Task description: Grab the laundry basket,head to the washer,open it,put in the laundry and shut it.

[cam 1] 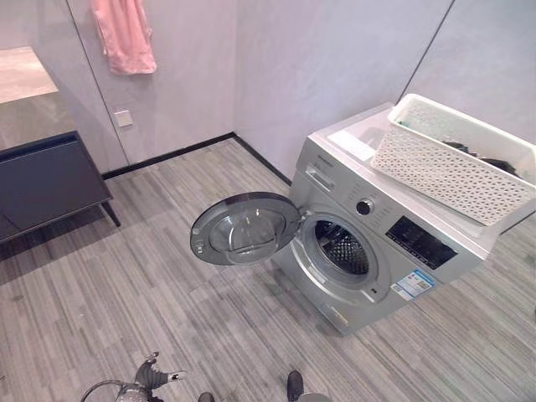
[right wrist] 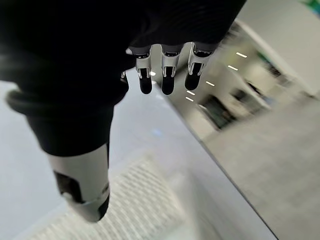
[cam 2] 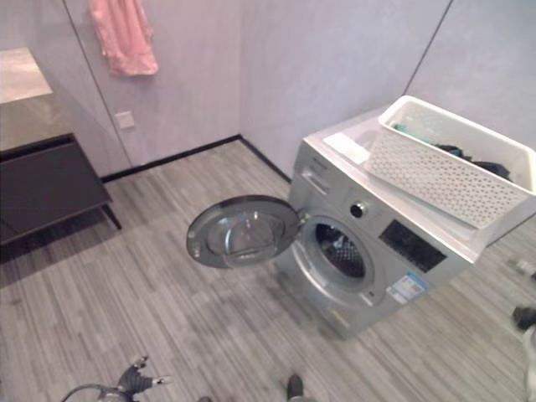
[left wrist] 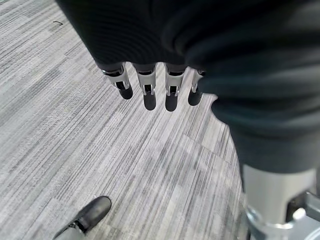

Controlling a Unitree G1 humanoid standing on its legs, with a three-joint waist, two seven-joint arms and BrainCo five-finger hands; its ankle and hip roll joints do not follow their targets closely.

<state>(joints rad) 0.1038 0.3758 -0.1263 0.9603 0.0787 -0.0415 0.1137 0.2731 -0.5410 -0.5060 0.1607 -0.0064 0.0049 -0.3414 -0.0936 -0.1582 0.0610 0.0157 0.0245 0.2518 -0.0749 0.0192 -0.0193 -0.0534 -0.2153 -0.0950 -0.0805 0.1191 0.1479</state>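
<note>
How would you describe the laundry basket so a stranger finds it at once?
Find the silver front-loading washer by the grey wall, its round door swung open. The laundry basket sits on top of it: white, rectangular, with perforated sides and dark clothes inside.

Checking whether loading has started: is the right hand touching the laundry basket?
Apart. The right wrist view shows the right hand with straight fingers in open air, well clear of the white laundry basket past it.

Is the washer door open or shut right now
Open. The round door is swung out to the side on its hinge, and the drum opening in the washer front is exposed.
</note>
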